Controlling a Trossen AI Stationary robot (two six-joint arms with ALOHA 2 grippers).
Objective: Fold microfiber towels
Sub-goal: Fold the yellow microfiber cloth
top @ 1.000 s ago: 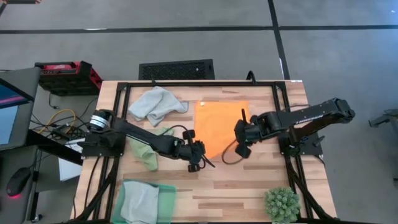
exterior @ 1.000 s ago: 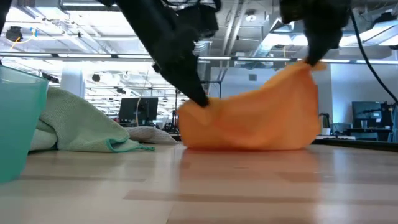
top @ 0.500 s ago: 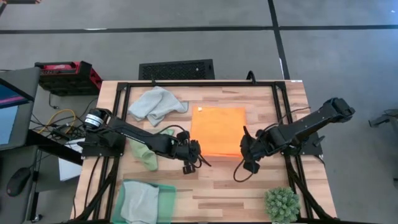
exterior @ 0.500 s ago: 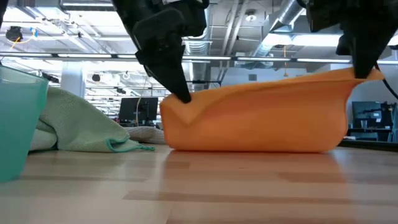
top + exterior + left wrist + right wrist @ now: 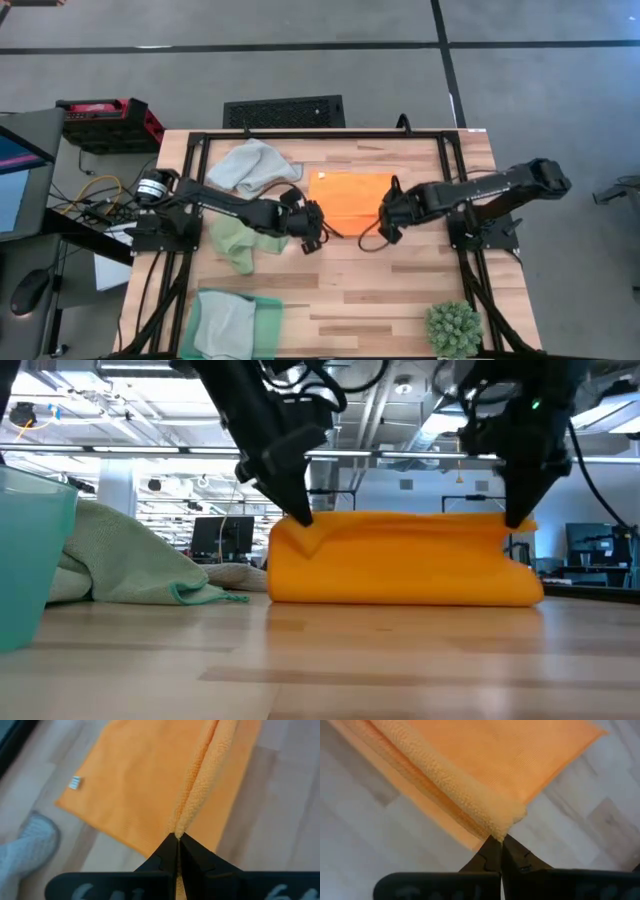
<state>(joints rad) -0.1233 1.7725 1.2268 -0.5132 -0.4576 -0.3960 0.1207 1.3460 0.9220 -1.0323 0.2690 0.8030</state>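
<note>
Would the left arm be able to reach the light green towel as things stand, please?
Probably not right away: the left gripper is shut on the orange towel. The light green towel lies uncovered right beside that arm.

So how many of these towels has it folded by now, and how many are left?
None looks finished yet, apart perhaps from the towel in the green tray, whose fold I can't judge. In hand: the orange towel, pinched by the left gripper and right gripper, doubled over. Left: the grey towel and green towel, both crumpled.
</note>
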